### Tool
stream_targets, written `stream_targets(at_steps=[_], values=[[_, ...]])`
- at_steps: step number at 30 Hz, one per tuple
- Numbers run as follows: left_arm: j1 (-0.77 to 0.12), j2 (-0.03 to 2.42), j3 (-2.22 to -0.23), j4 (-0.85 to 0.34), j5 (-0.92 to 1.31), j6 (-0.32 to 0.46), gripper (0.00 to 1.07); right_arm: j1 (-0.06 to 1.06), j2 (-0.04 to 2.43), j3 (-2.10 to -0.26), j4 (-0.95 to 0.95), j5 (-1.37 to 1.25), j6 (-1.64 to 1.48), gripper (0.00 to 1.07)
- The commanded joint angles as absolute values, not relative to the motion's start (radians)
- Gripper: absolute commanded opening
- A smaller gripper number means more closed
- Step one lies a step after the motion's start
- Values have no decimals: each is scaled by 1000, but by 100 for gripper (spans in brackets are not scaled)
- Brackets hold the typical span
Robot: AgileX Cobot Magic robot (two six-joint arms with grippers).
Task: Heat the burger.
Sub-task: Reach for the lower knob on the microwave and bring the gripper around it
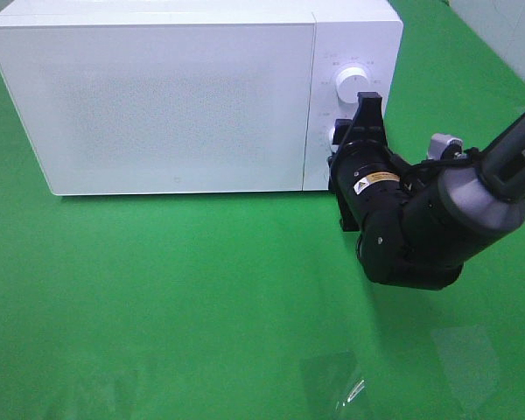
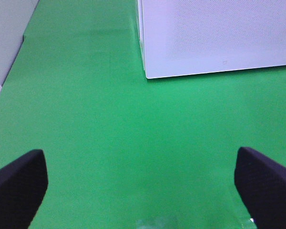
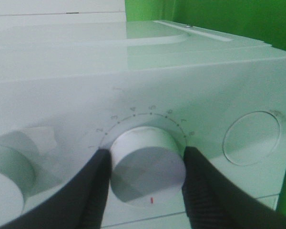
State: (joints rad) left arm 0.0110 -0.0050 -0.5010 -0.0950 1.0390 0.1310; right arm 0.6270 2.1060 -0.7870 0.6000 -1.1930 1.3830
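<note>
The burger is out of view. A white microwave [image 1: 175,96] stands at the back of the green table with its door shut. My right gripper [image 1: 354,131] is at the control panel, and its two black fingers [image 3: 93,191] press on either side of the lower white dial [image 3: 148,171], shut on it. A numbered scale arcs around that dial and a small red mark sits on its face. The upper dial [image 1: 348,85] is free. My left gripper [image 2: 143,191] hangs open over bare green cloth, short of the microwave's front left corner [image 2: 148,74].
Green cloth [image 1: 201,297] covers the table in front of the microwave. A round recessed button [image 3: 251,138] sits on the panel beside the gripped dial. A grey wall edge [image 2: 5,43] borders the table on the far left.
</note>
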Motion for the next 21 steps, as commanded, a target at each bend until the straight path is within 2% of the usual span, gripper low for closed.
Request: stream_targets(at_steps=[1,6,8,11,12,13,15,16,17,20,21], values=[[12,-29,-498,-100,1038,132,100,631,2097,-828,434,-1312,1345,0],[12,-29,-498,-100,1038,132,100,630,2097,-828,441,-1312,1333,1],[12,-29,-498,-100,1038,132,100,630,2097,-828,472,-1312,1329,7],[12,-29,-498,-100,1038,132,100,630,2097,-828,481,-1312,1325,10],[12,-29,-498,-100,1038,132,100,630,2097,-828,493,-1312,1324,16],[12,-29,-498,-100,1038,132,100,630,2097,-828,493,-1312,1324,16],[12,-29,-498,-100,1038,132,100,630,2097,-828,544,-1312,1311,33],[12,-29,-498,-100,1038,132,100,630,2097,-828,544,-1312,1311,33],[12,-29,-498,-100,1038,132,100,630,2094,-827,576,-1313,1311,43],[12,-29,-498,-100,1038,132,100,630,2091,-827,591,-1313,1305,47],[12,-29,-498,-100,1038,132,100,630,2085,-826,616,-1313,1269,54]])
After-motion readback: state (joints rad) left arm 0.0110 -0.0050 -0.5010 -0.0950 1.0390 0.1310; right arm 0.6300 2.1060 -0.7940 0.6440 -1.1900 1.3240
